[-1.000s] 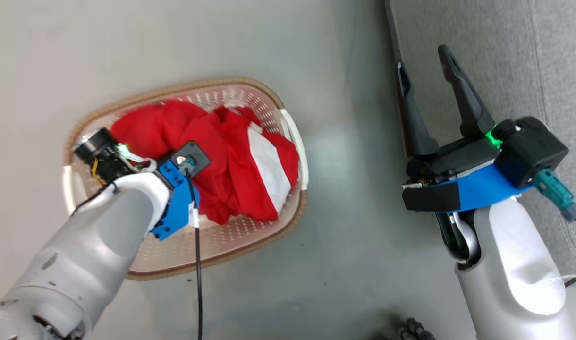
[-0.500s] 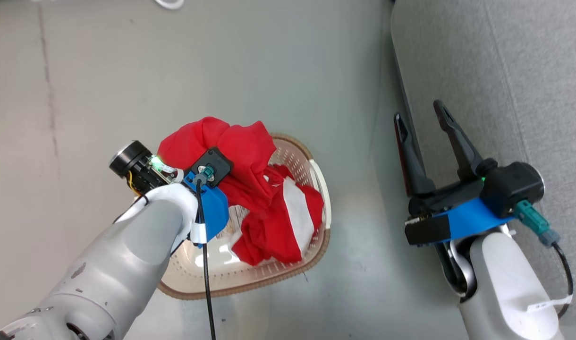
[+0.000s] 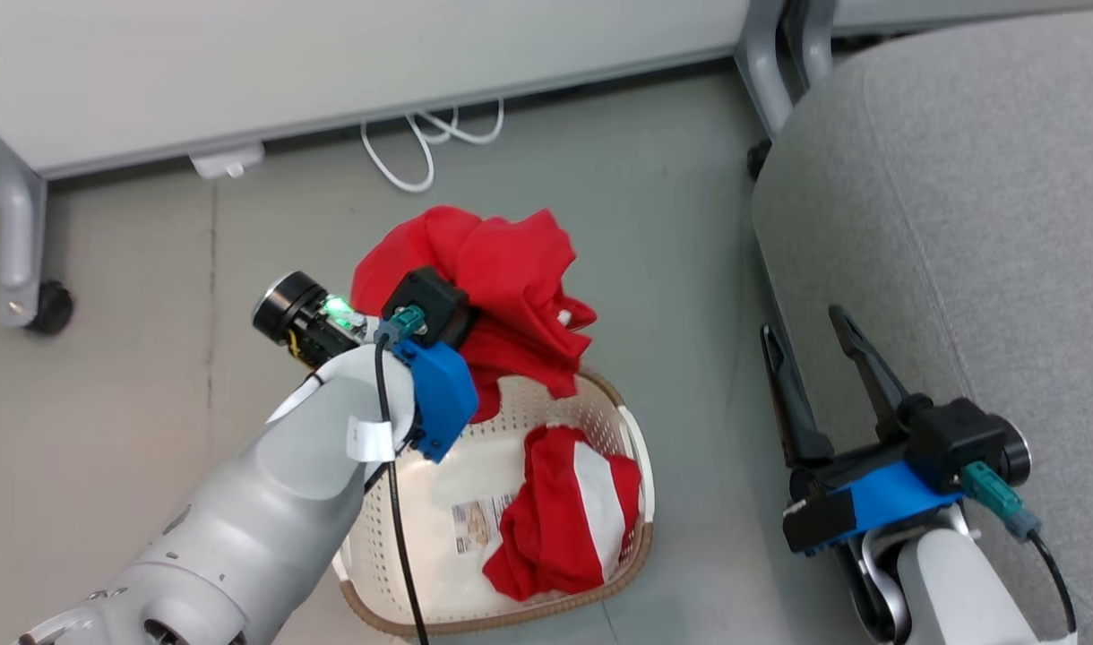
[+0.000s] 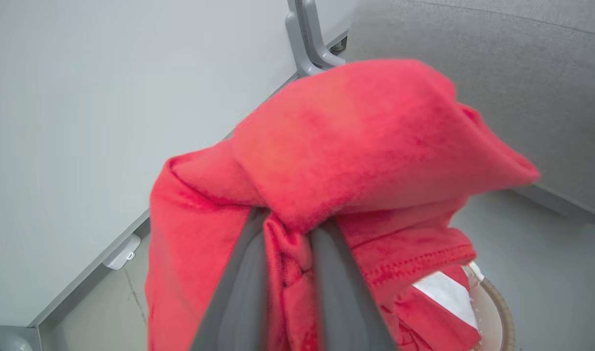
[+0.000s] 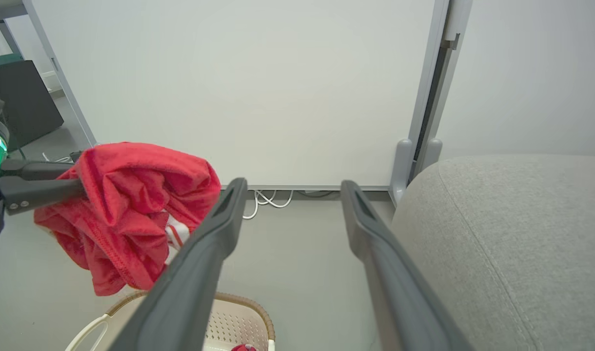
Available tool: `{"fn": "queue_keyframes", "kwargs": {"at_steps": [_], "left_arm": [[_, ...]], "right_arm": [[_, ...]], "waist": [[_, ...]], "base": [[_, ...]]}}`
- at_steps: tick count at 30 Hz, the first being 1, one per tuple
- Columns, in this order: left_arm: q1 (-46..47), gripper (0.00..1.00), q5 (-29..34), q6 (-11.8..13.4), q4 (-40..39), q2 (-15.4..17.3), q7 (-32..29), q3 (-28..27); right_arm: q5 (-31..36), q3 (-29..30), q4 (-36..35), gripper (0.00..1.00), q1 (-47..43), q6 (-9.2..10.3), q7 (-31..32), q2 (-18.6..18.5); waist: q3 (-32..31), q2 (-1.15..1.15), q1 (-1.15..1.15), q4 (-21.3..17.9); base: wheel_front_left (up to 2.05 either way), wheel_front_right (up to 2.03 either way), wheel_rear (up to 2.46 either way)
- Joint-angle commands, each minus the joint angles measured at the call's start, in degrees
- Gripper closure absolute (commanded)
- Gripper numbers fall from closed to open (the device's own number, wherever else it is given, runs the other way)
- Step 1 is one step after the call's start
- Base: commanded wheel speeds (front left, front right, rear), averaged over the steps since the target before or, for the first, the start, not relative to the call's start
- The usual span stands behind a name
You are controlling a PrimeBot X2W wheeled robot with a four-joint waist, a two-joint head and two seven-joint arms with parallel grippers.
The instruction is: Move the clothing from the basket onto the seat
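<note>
**Two red garments split: one in left pincer, one in basket**

Nearest, the right pincer (image 3: 804,324) hangs with its fingers spread apart and nothing between them, beside the edge of the seat (image 3: 941,224). Its arm is cut off by the bottom edge of the head view.

The basket (image 3: 637,439) sits on the floor (image 3: 152,403), just left of the seat. Its far-left part is hidden behind the left forearm. The striped garment (image 3: 564,520) lies bunched inside it at the right, covering part of the paper label (image 3: 475,524); the label's print is too small to read.

The left pincer (image 4: 288,229) is clamped on the other red garment (image 3: 502,269), held over the basket's far rim. Its fingertips are buried in the folds, so the exact grip spot can't be made out. In the head view the cloth hides the fingers, and the lower hem hangs toward the basket. Whether it touches the rim is unclear.

The seat is bare grey fabric, cut off at the right edge.

Farthest, a white cable (image 3: 430,143) loops on the floor under a pale panel (image 3: 331,54), with a grey caster leg (image 3: 27,296) at far left.
</note>
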State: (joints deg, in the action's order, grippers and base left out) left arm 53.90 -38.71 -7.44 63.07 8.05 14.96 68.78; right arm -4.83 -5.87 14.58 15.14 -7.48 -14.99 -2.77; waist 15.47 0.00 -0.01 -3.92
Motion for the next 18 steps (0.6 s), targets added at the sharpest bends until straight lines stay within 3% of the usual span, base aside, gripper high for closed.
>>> {"fn": "queue_keyframes", "kwargs": {"at_steps": [1, 18], "left_arm": [[-0.92, 1.0, -0.08, 0.1, -1.11, 0.11, 0.28, -1.12], [-9.19, 1.0, 4.37, 1.98, -13.89, 0.76, 0.31, -10.97]], "right_arm": [[0.43, 0.23, 0.23, 0.0, -1.24, -0.03, -0.3, -0.2], [0.25, 0.6, 0.89, 0.0, -8.84, -0.03, -0.3, -0.2]], "waist": [[-2.73, 0.0, 0.01, 0.81], [-12.98, 0.0, 0.01, 2.99]], "base": [[0.0, 0.0, 0.0], [0.0, 0.0, 0.0]]}}
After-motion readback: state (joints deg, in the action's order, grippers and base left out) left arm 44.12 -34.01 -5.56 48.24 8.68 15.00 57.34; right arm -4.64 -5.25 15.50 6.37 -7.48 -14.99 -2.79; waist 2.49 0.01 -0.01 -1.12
